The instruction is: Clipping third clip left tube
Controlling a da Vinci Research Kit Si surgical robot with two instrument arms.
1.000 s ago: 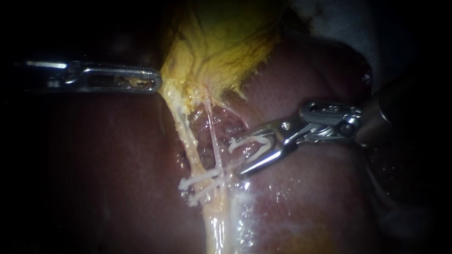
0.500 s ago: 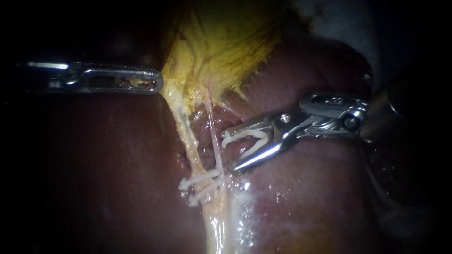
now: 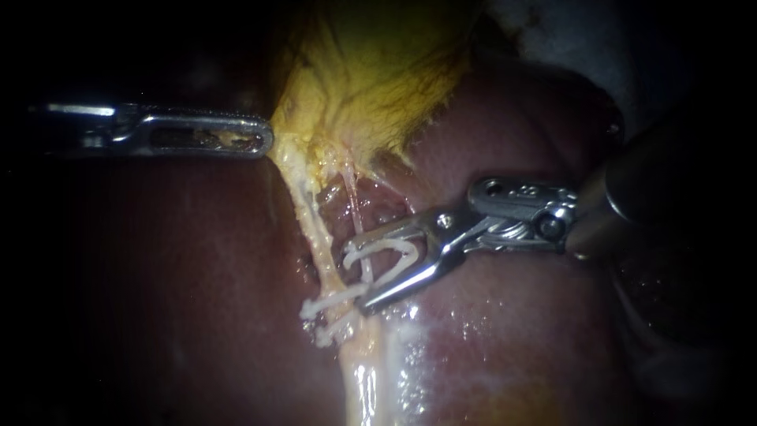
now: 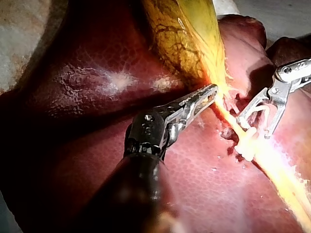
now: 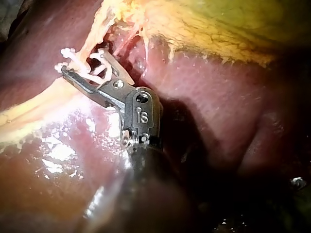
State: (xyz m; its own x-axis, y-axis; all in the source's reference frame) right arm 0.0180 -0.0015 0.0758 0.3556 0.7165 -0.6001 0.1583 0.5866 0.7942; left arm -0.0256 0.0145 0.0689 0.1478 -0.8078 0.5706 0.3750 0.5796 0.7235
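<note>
Our left instrument [image 3: 260, 142] clamps its jaws on the gallbladder [image 3: 371, 71], stretching the left tube [image 3: 315, 229] beneath, which we judge soft, slick and easily torn; our right instrument [image 3: 361, 272] carries an open clip [image 3: 378, 248] in spread jaws, best seated above the placed clips [image 3: 331, 304].

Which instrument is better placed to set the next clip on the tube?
Right. My right instrument carries an open clip at the tubes, just above the two set clips. My left instrument holds the gallbladder edge, off to the side.
</note>
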